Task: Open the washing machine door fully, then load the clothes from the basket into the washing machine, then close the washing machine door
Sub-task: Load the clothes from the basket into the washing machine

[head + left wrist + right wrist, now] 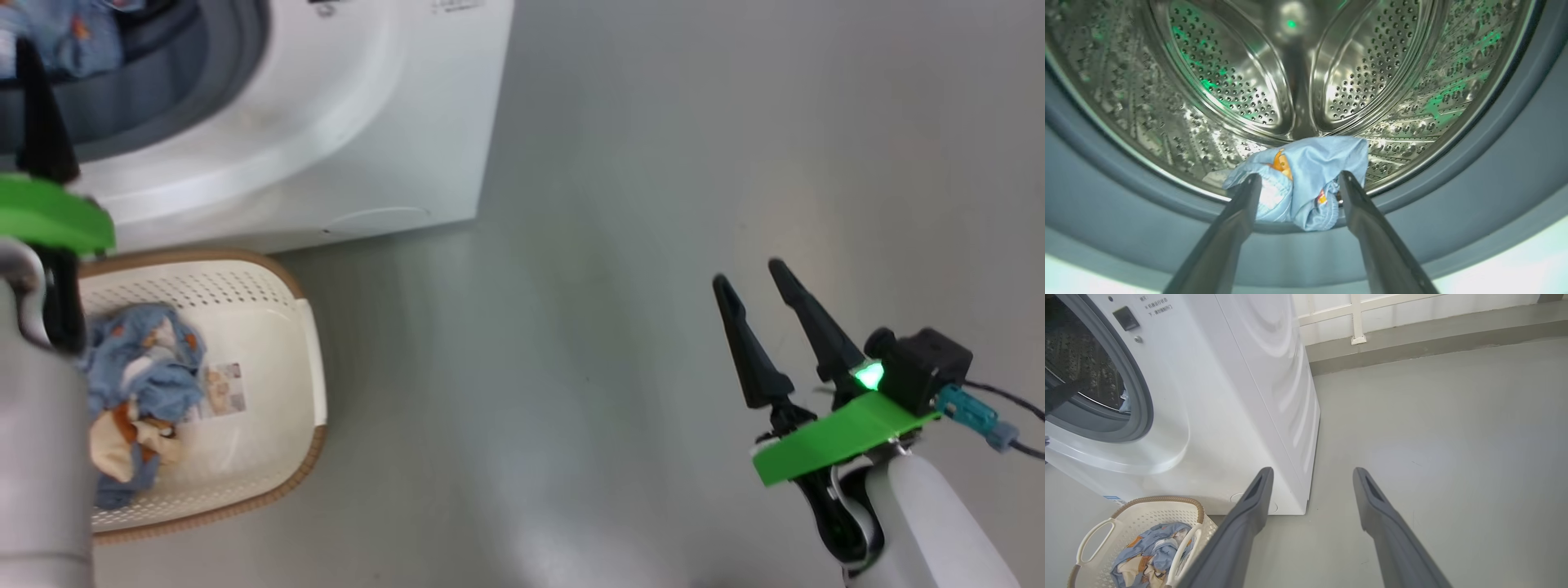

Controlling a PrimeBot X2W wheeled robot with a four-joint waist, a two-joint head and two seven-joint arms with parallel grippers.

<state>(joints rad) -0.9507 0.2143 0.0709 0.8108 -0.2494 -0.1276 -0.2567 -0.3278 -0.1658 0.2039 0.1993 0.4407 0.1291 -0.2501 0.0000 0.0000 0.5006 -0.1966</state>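
The floor (pixel 612 327) is smooth and grey. At the far side of the room a low grey step runs under a pale wall with white bars (pixel 1355 318).

The washing machine (pixel 367 122) stands on this floor, and its round mouth faces the robot. The left gripper (pixel 1300 175) points straight into this mouth, along the axis of the steel drum (pixel 1298 61). Its two fingers stand wide apart. One light-blue garment (pixel 1314 175) with an orange print lies between them. It rests on the lower edge of the drum and hangs a little over the grey gasket (pixel 1494 183). I cannot tell if the fingers touch it.

The basket (pixel 245 310) stands on the floor just in front of the machine, at the robot's left. The left arm hides a part of it, so I cannot tell its long axis. Inside it lie the clothes (pixel 139 384), blue and cream, in one crumpled heap beside a paper label (pixel 222 390).

The right gripper (pixel 749 273) hangs over bare floor, well apart from the machine, its fingers spread and with nothing between them.
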